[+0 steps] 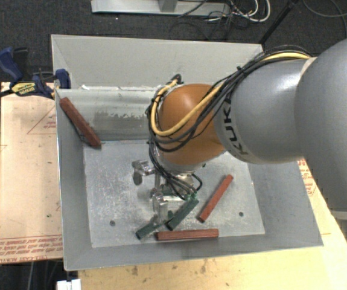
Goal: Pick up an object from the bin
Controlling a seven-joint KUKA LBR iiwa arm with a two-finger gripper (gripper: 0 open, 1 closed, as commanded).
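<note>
Metallic end effector (160,205) over two slender dark-green rectangular sticks (183,214)

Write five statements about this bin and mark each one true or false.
1. A reddish-brown leaning bar rests against the left wall of the bin. True.
2. The gripper is over the far left corner. False: it is near the front middle, beside the dark green sticks.
3. A reddish-brown flat bar lies near the front edge. True.
4. The slanted bar to the right of the gripper is blue. False: it is reddish-brown.
5. Things lie heaped across the whole floor. False: there are just a few bars and sticks.
</note>
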